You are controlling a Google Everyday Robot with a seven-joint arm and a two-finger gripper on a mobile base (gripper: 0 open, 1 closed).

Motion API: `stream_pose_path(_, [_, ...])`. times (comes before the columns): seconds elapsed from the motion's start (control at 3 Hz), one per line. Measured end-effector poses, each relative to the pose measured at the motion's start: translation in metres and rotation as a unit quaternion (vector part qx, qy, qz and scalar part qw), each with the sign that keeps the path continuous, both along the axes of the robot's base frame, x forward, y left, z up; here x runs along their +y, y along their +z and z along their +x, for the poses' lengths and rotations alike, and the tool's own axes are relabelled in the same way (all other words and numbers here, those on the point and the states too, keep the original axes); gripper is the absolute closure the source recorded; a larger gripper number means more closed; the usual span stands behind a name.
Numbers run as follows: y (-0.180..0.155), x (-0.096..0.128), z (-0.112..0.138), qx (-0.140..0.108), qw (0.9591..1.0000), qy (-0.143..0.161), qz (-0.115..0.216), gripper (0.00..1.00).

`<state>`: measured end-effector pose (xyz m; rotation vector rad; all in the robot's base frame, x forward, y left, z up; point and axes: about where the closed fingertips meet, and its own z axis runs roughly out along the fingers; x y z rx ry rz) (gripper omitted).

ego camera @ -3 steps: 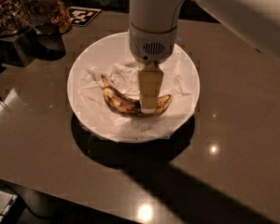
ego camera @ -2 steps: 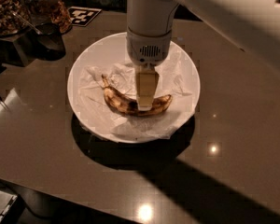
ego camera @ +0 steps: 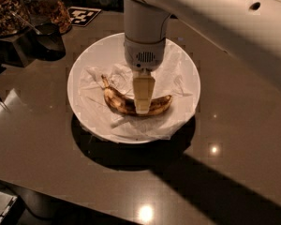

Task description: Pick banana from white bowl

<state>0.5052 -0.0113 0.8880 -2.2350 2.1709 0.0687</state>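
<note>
Camera view: nut jars (ego camera: 47, 8) at 10 o'clock, not in play. White bowl (ego camera: 74, 97) sits mid-worktop (ego camera: 234, 139), with the banana (ego camera: 118, 102) on its paper, stem toward 10. The hand (ego camera: 143, 108) is down over the banana's middle, can't tell if it's clenched. Looks like the grasp step. Next up would be a firm squeeze and a straight lift.

Taking the gripper (ego camera: 143, 108), low at mid-view, as the clock's centre: a glossy brown table (ego camera: 243, 139) spreads all round, with light glints at four and six o'clock. A jar of cashews (ego camera: 1, 6) stands at ten, a second nut jar (ego camera: 51, 8) just beside it, and a black-and-white marker tag (ego camera: 84, 16) lies at eleven.
</note>
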Motion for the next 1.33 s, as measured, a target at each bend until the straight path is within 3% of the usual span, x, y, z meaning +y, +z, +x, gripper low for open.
stream_pose_path(0.67, [-0.032,-0.007,0.006,0.037,0.9992,-0.013,-0.005,0.37])
stream_pose_path(1.0, [-0.045,-0.009,0.008,0.053,0.9985,-0.016,-0.005,0.56])
stream_pose_path(1.33, [-0.045,-0.009,0.008,0.053,0.9985,-0.016,-0.005,0.78])
